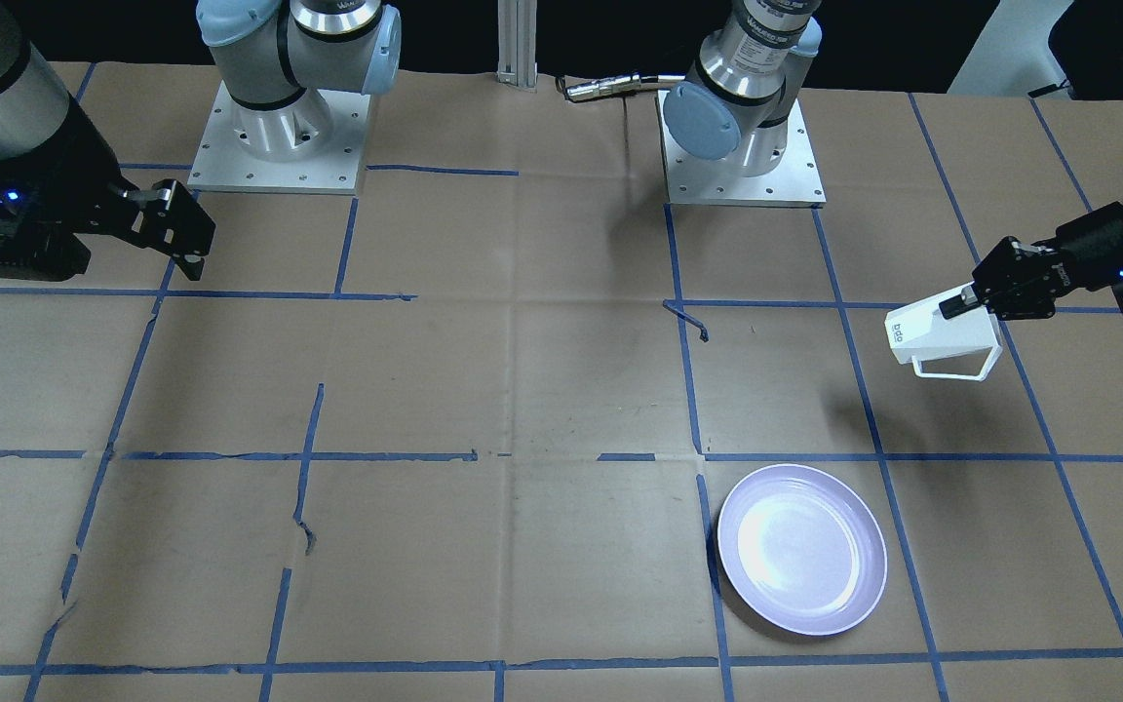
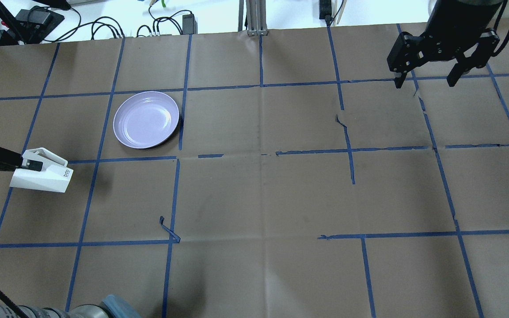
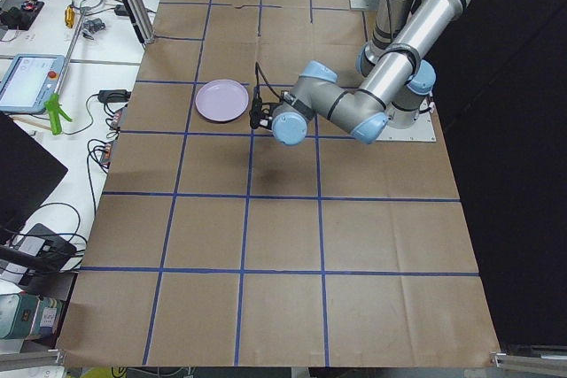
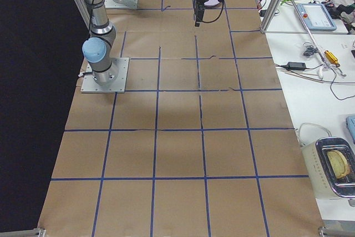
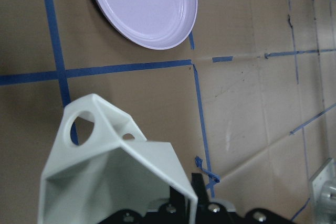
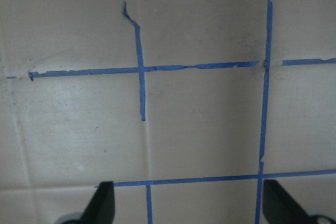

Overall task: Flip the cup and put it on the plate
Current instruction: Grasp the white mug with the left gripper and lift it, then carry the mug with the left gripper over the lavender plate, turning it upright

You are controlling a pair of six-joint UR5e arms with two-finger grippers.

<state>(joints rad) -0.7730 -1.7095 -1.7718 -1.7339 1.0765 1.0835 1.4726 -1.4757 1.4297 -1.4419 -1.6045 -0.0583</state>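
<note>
A brown papered counter crossed by blue tape lines is shown. The lavender plate lies empty on it. The white cup is held on its side above the counter, apart from the plate, its wall clamped at the rim by the fingers of the left gripper. The right gripper hangs well away, fingers apart. The cup is best turned slowly until its base faces down, centred over the plate, and lowered flat before release.

Overhead and front views face each other; both show the plate.
</note>
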